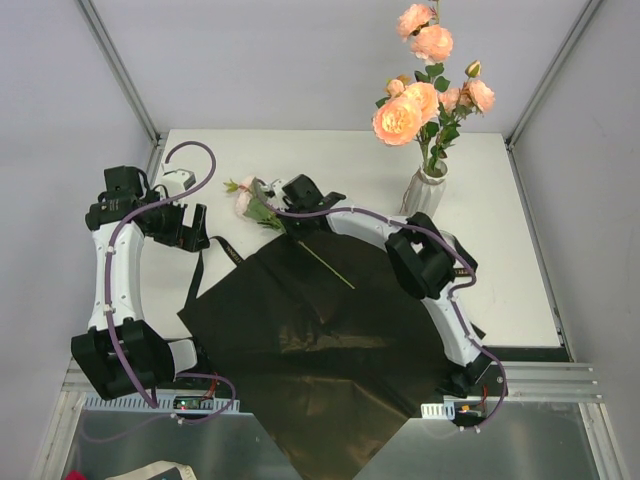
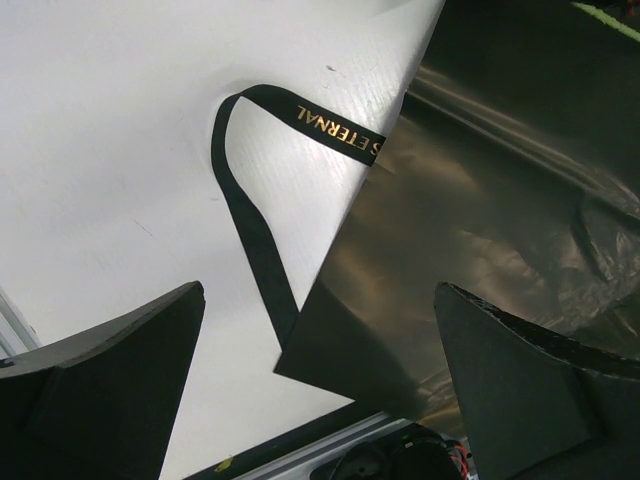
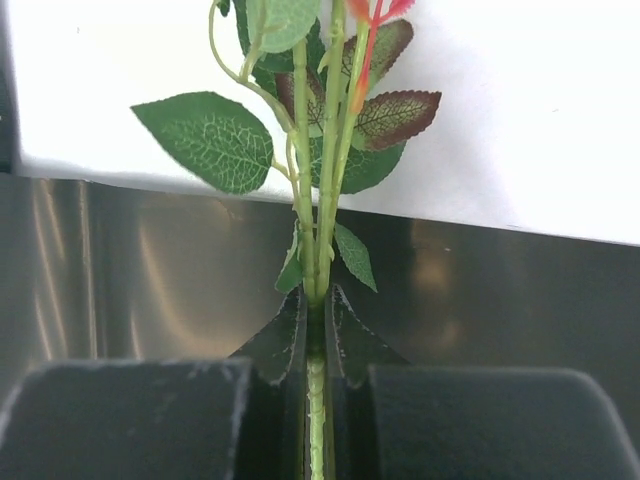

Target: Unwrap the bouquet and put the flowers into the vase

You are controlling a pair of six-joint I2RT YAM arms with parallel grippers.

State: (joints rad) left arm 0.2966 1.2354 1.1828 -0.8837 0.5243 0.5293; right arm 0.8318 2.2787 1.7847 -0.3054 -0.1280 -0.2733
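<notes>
You're working in a robot lab test cell, boxed in and built for trials.
A plain white table point(image 1: 300, 160) lies under your left gripper point(image 1: 192, 230); grey panels point(image 1: 300, 60) in aluminium posts point(image 1: 118, 70) close it in beyond and to both sides, with metal rails point(image 1: 540, 378) and purple cabling point(image 1: 110, 270) behind it.

Roses point(image 1: 400, 118) are peach-pink, vase point(image 1: 425, 192) ribbed white, sheet point(image 1: 330, 350) glossy black, ribbon point(image 2: 335, 130) black gold-lettered.

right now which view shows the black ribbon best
Left wrist view: the ribbon loops over the white table, gold lettering readable, ends meeting the black sheet. Top view shows only a thin dark strip beside the sheet. Right wrist view shows none.
</notes>
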